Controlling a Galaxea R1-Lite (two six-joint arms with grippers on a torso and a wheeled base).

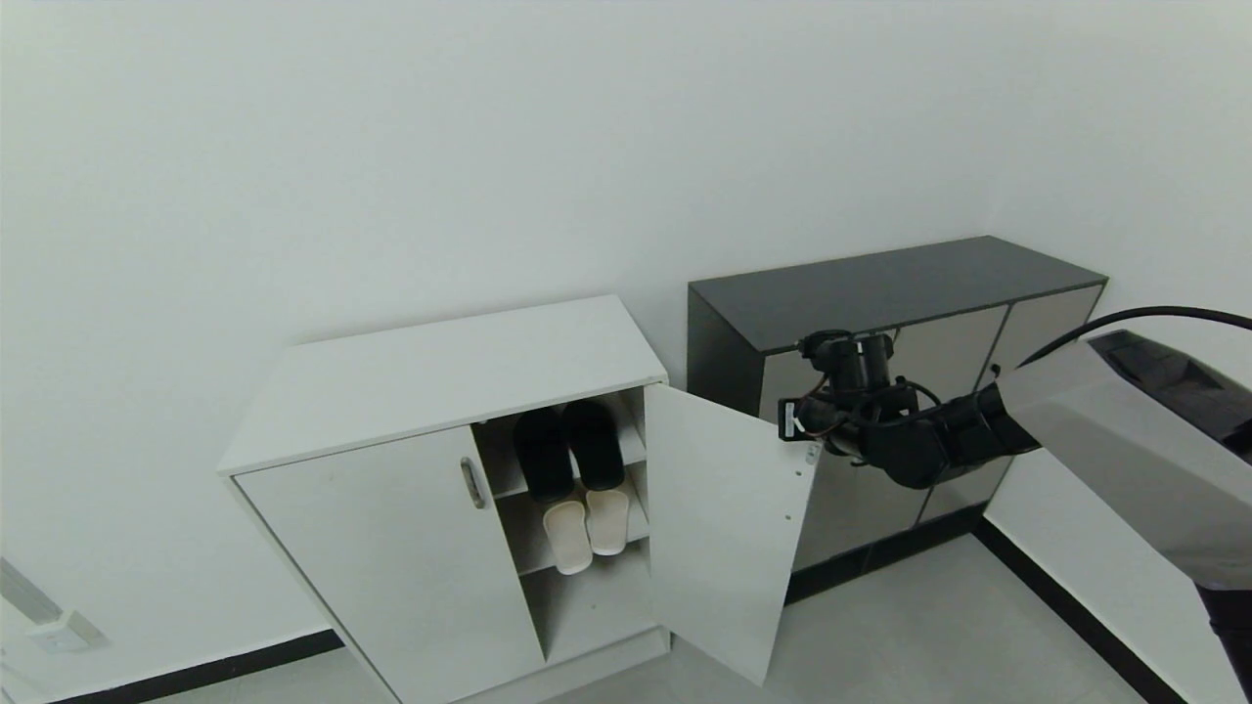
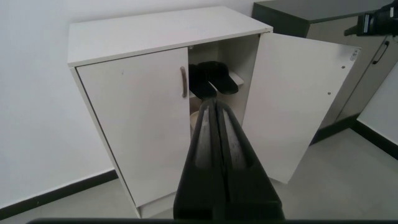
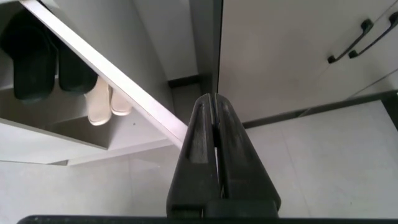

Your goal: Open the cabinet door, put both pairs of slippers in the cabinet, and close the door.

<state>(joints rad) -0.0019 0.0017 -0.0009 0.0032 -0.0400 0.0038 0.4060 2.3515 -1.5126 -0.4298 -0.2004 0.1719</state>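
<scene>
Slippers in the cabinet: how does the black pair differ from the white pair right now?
The black pair sits on the upper shelf; the white pair on the shelf below. The black pair looks bulkier than the white pair. Both lie side by side inside the cabinet.

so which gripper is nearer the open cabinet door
Right. The right gripper is up at the top outer corner of the open cabinet door; the left gripper sits back in front of the cabinet, well clear of the door.
</scene>
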